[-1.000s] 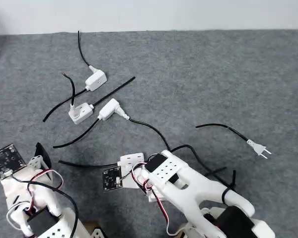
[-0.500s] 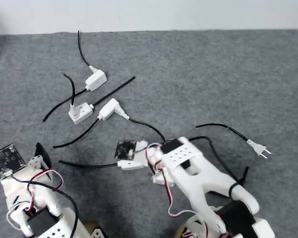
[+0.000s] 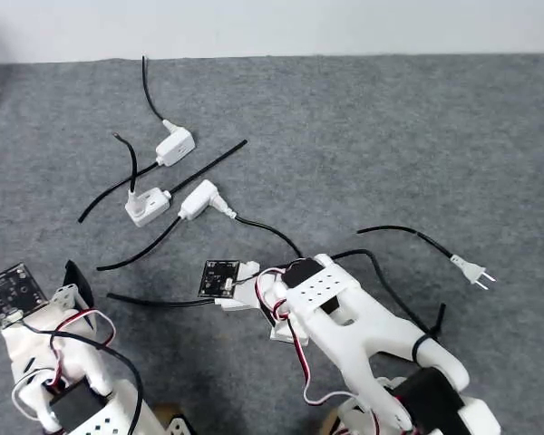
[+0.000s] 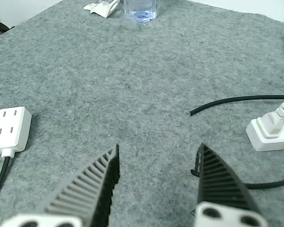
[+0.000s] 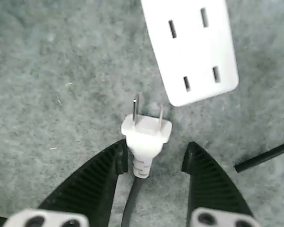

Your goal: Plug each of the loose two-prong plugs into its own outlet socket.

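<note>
Grey fuzzy felt is covering the counter (image 5: 47,71). I'm seeing my right end effector (image 5: 156,147) with its ribbed fingers standing apart, a white two-prong plug (image 5: 146,132) lying between them, flat blades pointing at a rectangular outlet block (image 5: 191,47) just beyond. My left end effector (image 4: 156,158) is hanging spread apart near a square socket cube (image 4: 9,127).

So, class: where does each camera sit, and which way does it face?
High view: fixed above, looking down on the mat; left arm and right arm at the near edge.
Left wrist view: on that arm, facing along the mat past its open left hand.
Right wrist view: on that arm, looking down past its open right hand at a plug.
Shared: high and left wrist both show the plugged socket.
</note>
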Controlling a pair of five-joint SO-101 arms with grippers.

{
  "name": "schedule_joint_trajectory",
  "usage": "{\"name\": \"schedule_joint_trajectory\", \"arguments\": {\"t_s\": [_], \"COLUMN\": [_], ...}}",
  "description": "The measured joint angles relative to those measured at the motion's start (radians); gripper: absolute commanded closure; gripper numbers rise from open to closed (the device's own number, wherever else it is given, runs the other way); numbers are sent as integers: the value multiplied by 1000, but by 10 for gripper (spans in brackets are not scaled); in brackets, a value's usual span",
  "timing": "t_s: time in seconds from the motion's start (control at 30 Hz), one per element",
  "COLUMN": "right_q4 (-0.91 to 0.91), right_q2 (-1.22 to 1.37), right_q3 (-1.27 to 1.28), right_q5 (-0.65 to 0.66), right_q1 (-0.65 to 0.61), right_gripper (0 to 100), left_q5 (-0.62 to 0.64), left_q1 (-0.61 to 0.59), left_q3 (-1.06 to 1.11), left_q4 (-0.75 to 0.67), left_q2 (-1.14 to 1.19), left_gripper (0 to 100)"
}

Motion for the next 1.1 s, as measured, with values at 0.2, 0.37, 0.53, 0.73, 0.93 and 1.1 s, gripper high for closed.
{"name": "schedule_joint_trajectory", "arguments": {"t_s": [0.2,0.37,0.53,0.73,0.93,1.1], "right_q4": [-2,-3,-31,-40,-41,-86], "right_q2": [0,0,5,5,5,5], "right_q3": [0,-15,-15,-15,-15,20], "right_q5": [-3,-6,-6,-32,-40,-40], "right_q1": [0,0,-3,-28,-28,-28], "right_gripper": [812,812,812,812,812,822], "left_q5": [0,0,0,0,0,0], "left_q1": [0,0,0,0,0,0], "left_q3": [0,0,0,0,0,0], "left_q4": [0,0,0,0,0,0], "left_q2": [0,0,0,0,0,0], "left_gripper": [754,754,754,754,754,754]}}
